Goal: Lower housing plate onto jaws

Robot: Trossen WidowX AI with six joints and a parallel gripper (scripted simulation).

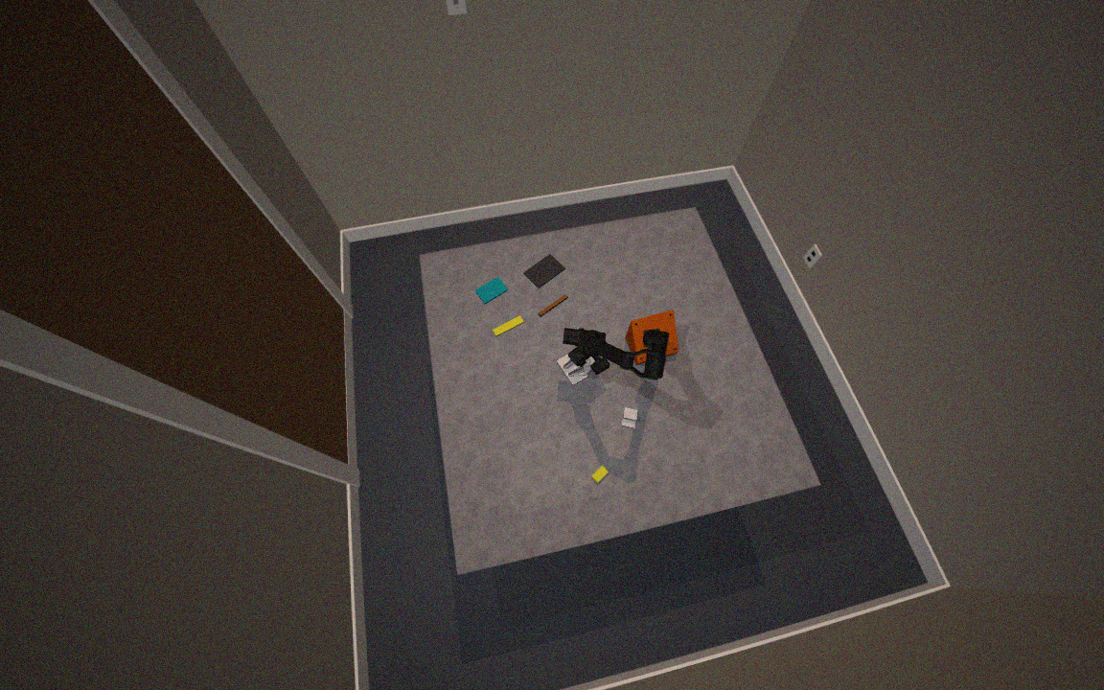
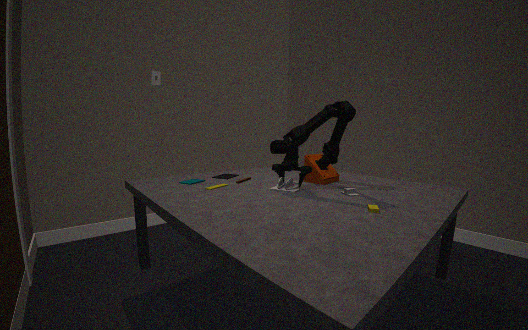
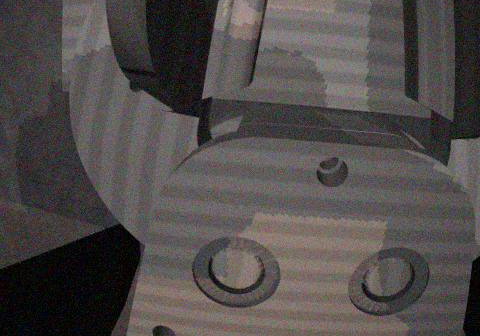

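A white gripper assembly (image 1: 574,377) (image 2: 293,190) lies on the table. Two upright white jaws (image 2: 285,183) show on it in the exterior view. In the wrist view, a pale, ribbed rounded plate, seemingly the housing plate (image 3: 315,201), fills the lower middle. It has two ringed holes with round stub ends showing in them. It looks flat, but I cannot tell whether it is fully seated. My gripper (image 1: 589,361) (image 2: 291,181) is open and low over the assembly's right part, its fingers apart, one on each side. The black fingers partly hide the assembly in the top and exterior views.
A small white part (image 1: 630,414) (image 2: 349,191) and a yellow block (image 1: 600,473) (image 2: 373,208) lie nearer the front. A yellow bar (image 1: 508,326) (image 2: 217,186), brown bar (image 1: 552,305) (image 2: 243,180), teal plate (image 1: 492,289) (image 2: 192,181) and dark plate (image 1: 543,270) (image 2: 225,176) lie farther back. An orange wedge (image 1: 637,335) (image 2: 319,178) stands by the arm's base.
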